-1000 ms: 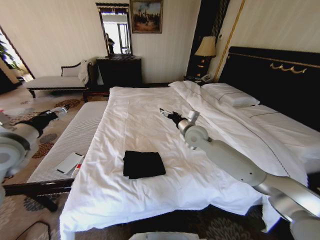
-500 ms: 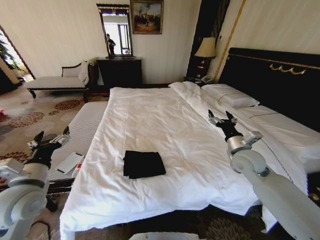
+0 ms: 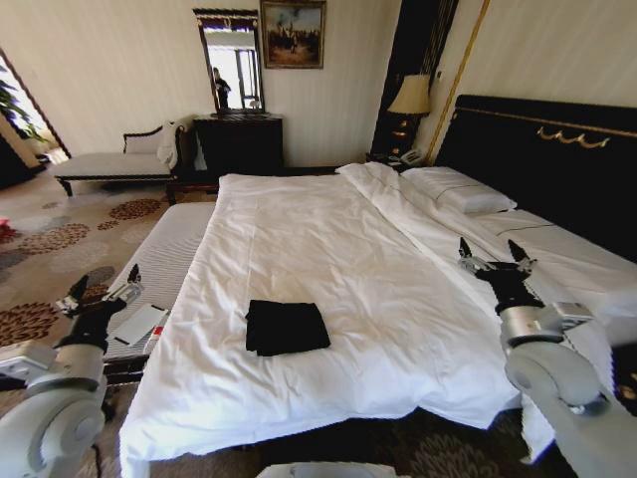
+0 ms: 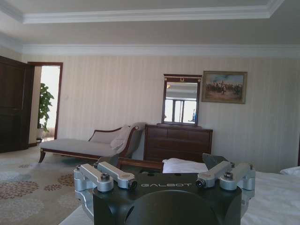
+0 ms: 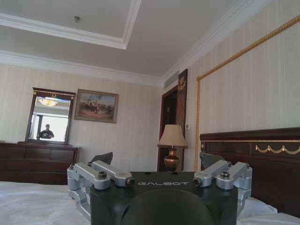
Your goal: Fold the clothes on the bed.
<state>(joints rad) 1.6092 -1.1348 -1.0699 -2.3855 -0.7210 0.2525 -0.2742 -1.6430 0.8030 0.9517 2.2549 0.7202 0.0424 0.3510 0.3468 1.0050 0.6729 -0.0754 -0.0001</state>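
clothes [image 3: 287, 327] sit as a compact black square near the foot edge of the bed [image 3: 328, 249], on the white sheet, roughly at six o'clock on the mattress in the head view. left gripper [image 3: 101, 290] hangs off the bed's side above the striped bench [image 3: 149, 274], so the bundle lies out at about three o'clock from it. right gripper [image 3: 495, 256] is raised over the far half of the bedding, bundle down at about eight o'clock from it. both sets of fingers are spread wide, pinching nothing, pointing up and away. bundle's long axis runs slightly across the bed; my read is the left arm is a touch nearer. no lettering shows on the cloth. "galbot" reads on each wrist housing [image 4: 166, 185].
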